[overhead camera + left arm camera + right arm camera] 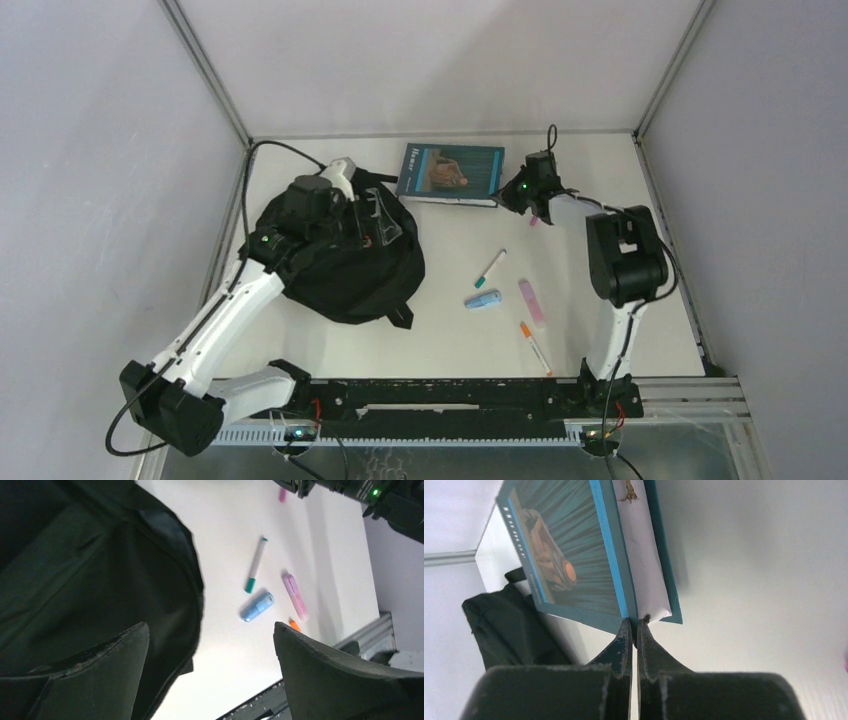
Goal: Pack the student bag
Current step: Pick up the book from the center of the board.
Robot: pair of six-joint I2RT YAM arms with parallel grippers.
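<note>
**R fingers (621, 645) pressed together at book (574, 555) corner; L fingers (100, 680) spread over bag (350, 265)**

Top view: book lies flat at far side of table (600, 330). Bag sits on table left of book & nearer than it, close to book's left near corner. L arm reaches over bag's top. R arm's tip is at book's right near corner. Nearer than book, on bare table: teal-cap pen (490, 268), blue tube (483, 299), pink marker (530, 300), orange pen (535, 345).

L wrist: L fingers spread wide, nothing between them. Bag fabric fills the left side; pens lie on table past it.

R wrist: R fingers pressed together, tips touching book's corner where cover meets pages. Can't tell if cover is caught between them. Bag shows beyond book's left edge.
</note>
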